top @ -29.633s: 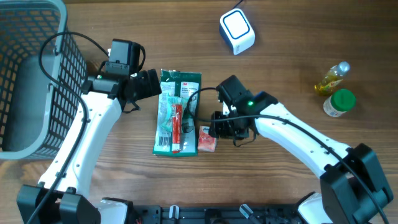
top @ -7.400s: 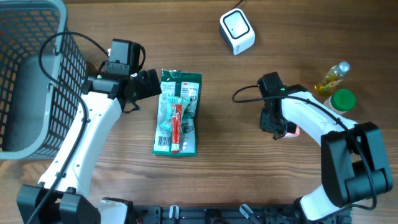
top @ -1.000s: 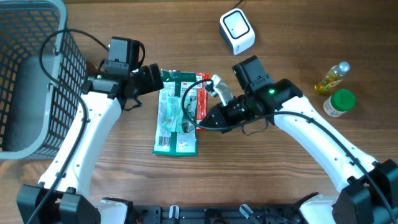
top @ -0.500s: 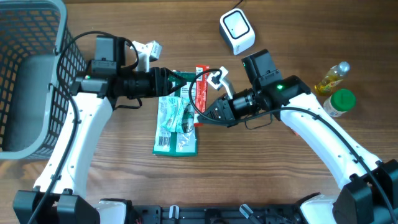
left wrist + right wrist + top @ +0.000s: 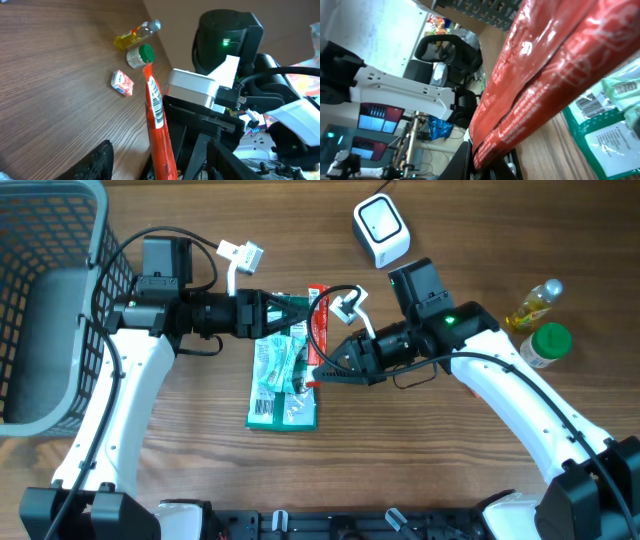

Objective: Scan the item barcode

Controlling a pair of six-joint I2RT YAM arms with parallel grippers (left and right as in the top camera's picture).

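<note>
The item is a long red tube pack (image 5: 318, 320), held up above the table, with a barcode (image 5: 156, 97) on the side facing the left wrist camera. My right gripper (image 5: 318, 372) is shut on its near end, and the red pack (image 5: 545, 75) fills the right wrist view. My left gripper (image 5: 300, 315) reaches in from the left at the pack's far part. Its jaws stand half closed on either side of the red pack (image 5: 159, 130), with bare table showing between the left finger (image 5: 100, 162) and the pack. The white scanner (image 5: 381, 228) sits at the back.
A green blister package (image 5: 280, 385) lies flat under the grippers. A grey basket (image 5: 50, 310) stands at the far left. An oil bottle (image 5: 535, 302) and a green-capped jar (image 5: 546, 345) stand at the right. A small red and white box (image 5: 122, 82) lies near them.
My right gripper lifted the red pack off the green package and held it roughly level. The left arm swung in toward it and its jaws narrowed from wide open to half closed.
</note>
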